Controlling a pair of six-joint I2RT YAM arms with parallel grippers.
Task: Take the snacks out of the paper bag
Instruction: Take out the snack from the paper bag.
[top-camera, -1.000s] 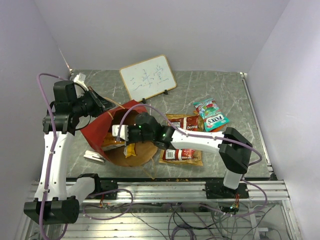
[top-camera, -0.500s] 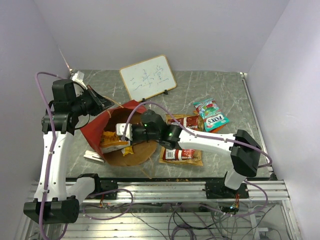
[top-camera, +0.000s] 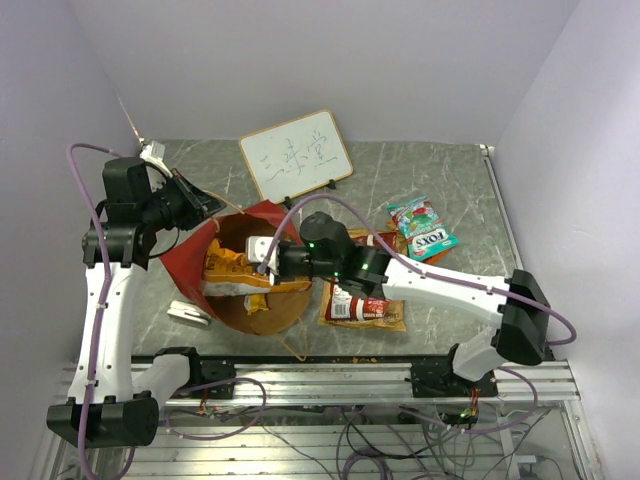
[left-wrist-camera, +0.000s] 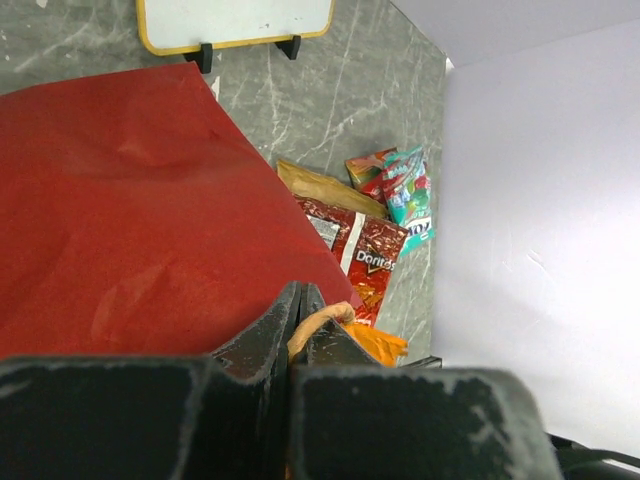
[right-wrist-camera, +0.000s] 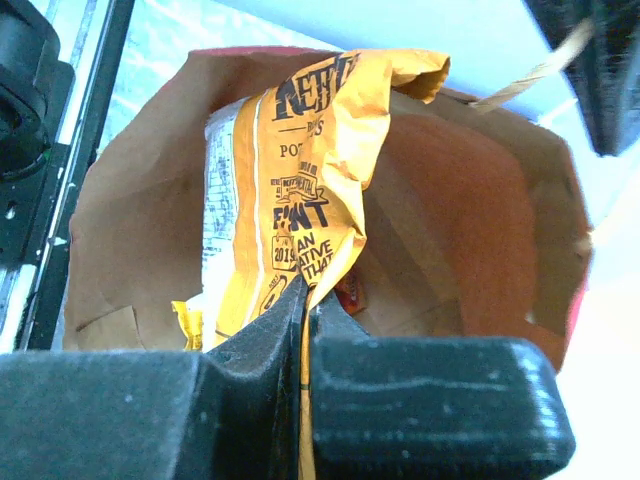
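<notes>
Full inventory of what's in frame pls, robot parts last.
paper bag: 1, red outside, brown inside, on its side, table's left
yellow packets: 2, yellow-orange, a large one at the bag's mouth, a small one inside
Doritos packets: 2, red, right of the bag
FOX'S packet: 1, teal and red, table's right
whiteboard: 1, white, wood frame, far centre
table: 1, grey marbled
left gripper: shut on the bag's handle
right gripper: shut on the large yellow packet

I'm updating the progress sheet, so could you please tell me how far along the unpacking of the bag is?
Done: a teal packet and two red packets lie outside the bag. In hand: the right fingers are shut on a yellow packet at the bag's mouth, while the left fingers pinch the handle. Left: that packet, plus a small yellow one and at least one reddish packet deeper inside.
</notes>
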